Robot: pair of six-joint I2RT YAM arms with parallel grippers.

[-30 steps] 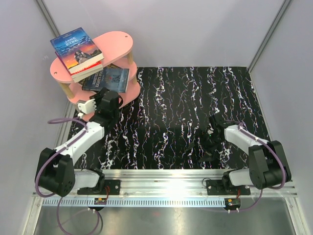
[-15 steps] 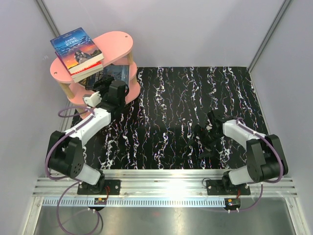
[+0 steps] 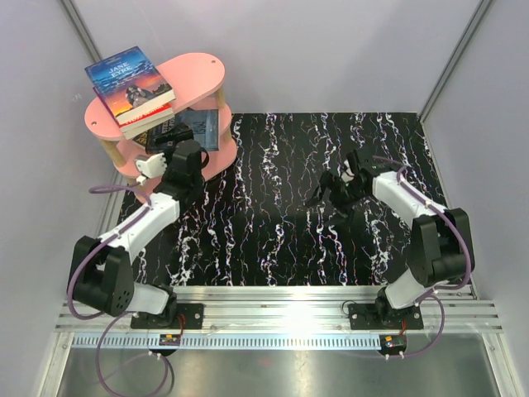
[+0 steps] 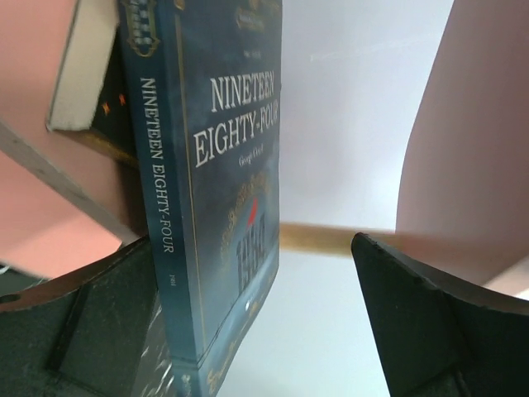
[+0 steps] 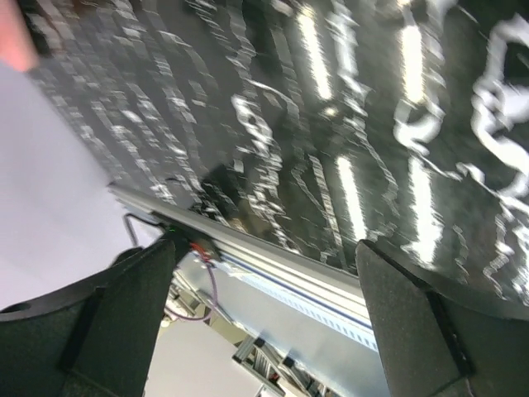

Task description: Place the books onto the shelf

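Note:
The pink shelf [image 3: 197, 74] stands at the back left. On its top board lies the blue "Jane Eyre" book [image 3: 128, 81] on a red book [image 3: 147, 122]. The dark blue "Nineteen Eighty-Four" book [image 3: 201, 126] lies on the middle board. My left gripper [image 3: 169, 139] is at that board's edge and open. In the left wrist view the book [image 4: 216, 165] sits between the wide jaws of my left gripper [image 4: 248, 244], close beside the left finger [image 4: 91, 331] and apart from the right finger [image 4: 430, 322]. My right gripper [image 3: 324, 192] hangs open and empty over the mat.
A black marbled mat [image 3: 273, 223] covers the table. Another book's pale page edge [image 4: 78, 70] shows under the dark blue one. A wooden post [image 4: 322, 238] crosses behind the jaws. The metal rail [image 5: 331, 289] at the near edge shows between the fingers of the right gripper [image 5: 264, 248].
My left gripper has opened and let go of the dark blue book, which now lies further in on the middle board. The right arm has swung away from the near edge toward the centre.

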